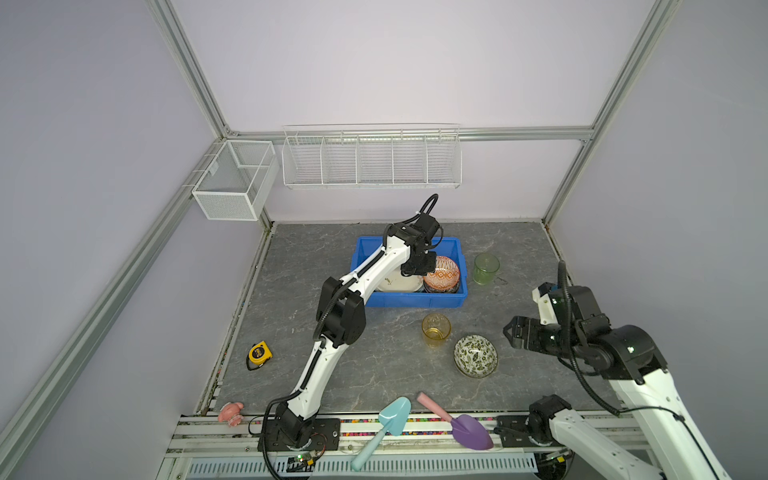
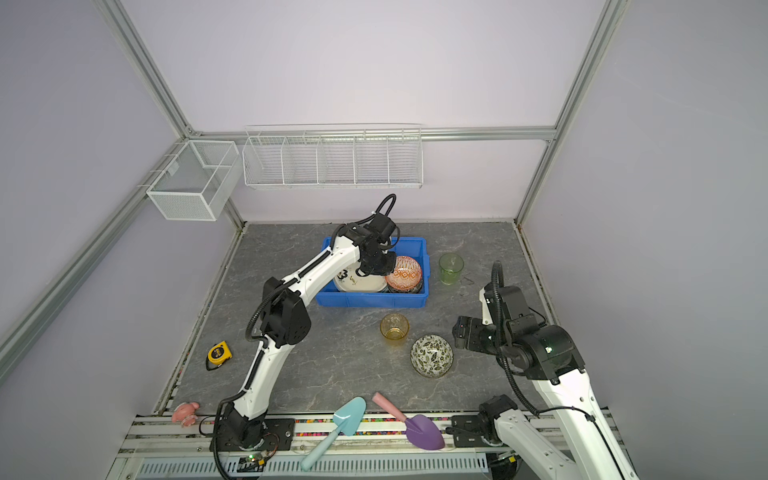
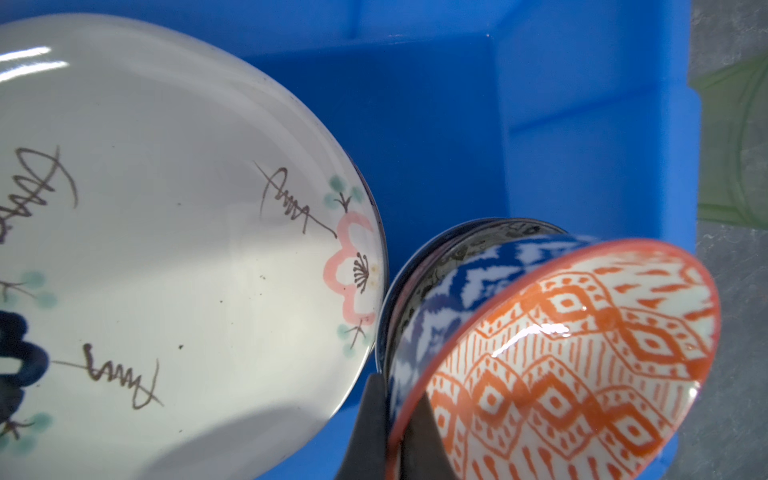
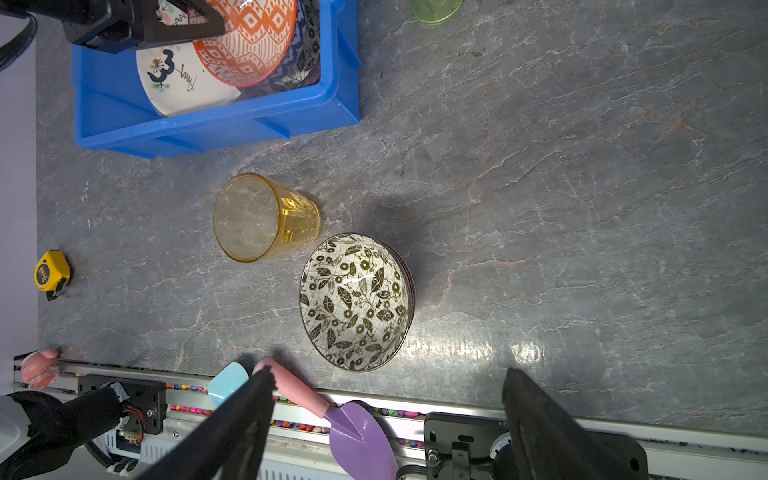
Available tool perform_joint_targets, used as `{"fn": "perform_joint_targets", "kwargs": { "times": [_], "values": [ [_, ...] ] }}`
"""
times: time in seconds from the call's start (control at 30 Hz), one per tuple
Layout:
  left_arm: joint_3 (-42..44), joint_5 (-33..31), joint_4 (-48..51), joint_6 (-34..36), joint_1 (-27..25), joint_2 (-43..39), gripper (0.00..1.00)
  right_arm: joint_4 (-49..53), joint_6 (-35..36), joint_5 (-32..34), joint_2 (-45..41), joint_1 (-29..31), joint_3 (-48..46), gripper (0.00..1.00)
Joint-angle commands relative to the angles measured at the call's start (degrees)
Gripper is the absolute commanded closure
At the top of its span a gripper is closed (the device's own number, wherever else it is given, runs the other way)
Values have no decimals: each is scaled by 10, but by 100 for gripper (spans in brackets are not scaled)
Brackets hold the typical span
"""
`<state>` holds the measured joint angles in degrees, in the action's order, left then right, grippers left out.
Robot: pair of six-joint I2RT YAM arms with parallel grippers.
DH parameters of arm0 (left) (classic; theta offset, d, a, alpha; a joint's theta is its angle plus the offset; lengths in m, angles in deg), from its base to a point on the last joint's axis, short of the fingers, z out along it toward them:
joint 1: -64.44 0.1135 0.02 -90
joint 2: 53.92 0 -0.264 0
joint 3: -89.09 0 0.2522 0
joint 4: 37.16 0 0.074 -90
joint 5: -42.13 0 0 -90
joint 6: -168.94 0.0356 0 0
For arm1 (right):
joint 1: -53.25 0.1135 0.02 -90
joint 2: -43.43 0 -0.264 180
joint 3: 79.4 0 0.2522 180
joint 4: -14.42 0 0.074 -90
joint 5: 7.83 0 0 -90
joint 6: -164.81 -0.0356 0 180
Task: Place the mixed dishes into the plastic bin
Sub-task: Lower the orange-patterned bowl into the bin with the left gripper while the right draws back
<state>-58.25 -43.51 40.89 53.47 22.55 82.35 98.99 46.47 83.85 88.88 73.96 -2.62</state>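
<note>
Closest to me, a teal shovel [image 1: 392, 417] and a purple shovel [image 1: 469, 430] with a pink handle lie across the front rail. Just past them the right gripper [image 1: 507, 332] hangs over the grey, marble-veined table [image 1: 374, 365]. Its fingers are spread wide with nothing between them. The leaf-patterned bowl [image 1: 475, 355] sits upright on the table close in front of it, not touching. Near that bowl stands the amber tumbler [image 1: 436, 329], clear glass, mouth up. Off to the left lies a yellow tape measure [image 1: 259, 353]; its round label is too small to read.

Farther back is the blue bin [image 1: 415, 300], smooth moulded plastic with a flared rim. The left gripper [image 3: 395, 432] reaches down into its right half, fingers pinched tight on the rim of the orange-diamond bowl [image 1: 442, 274], which is glossy and blue-and-white outside. That bowl is tilted and nests in a dark bowl [image 4: 307, 58] inside the bin. Beside them in the bin lies the cream plate [image 1: 399, 284], glazed, with a pink blossom and dark scribbles like handwriting that spell nothing I can read. The green tumbler [image 1: 486, 268] stands on the table just right of the bin. On the far wall hang white wire baskets [image 1: 372, 162].
</note>
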Motion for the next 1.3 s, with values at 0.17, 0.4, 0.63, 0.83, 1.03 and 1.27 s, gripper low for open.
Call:
{"fn": "perform_joint_targets", "kwargs": {
  "times": [0.17, 0.4, 0.63, 0.83, 1.03, 1.27],
  "values": [
    [-35, 16, -10, -15, 2, 16, 99, -9, 14, -4, 3, -9, -11, 12],
    [-39, 36, -19, -18, 2, 23, 85, -10, 17, -8, 6, -13, -12, 12],
    [-39, 46, -17, -16, 2, 30, 78, -15, 19, -12, 11, -17, -11, 12],
    [-38, 48, -12, -12, 3, 30, 68, -17, 19, -16, 15, -18, -11, 12],
    [-34, 44, -3, -5, 2, 16, 48, -19, 17, -17, 13, -19, -15, 12],
    [-23, 40, 1, 1, 1, -30, 27, -12, 16, -24, 28, -21, -17, 12]
  ]
}}
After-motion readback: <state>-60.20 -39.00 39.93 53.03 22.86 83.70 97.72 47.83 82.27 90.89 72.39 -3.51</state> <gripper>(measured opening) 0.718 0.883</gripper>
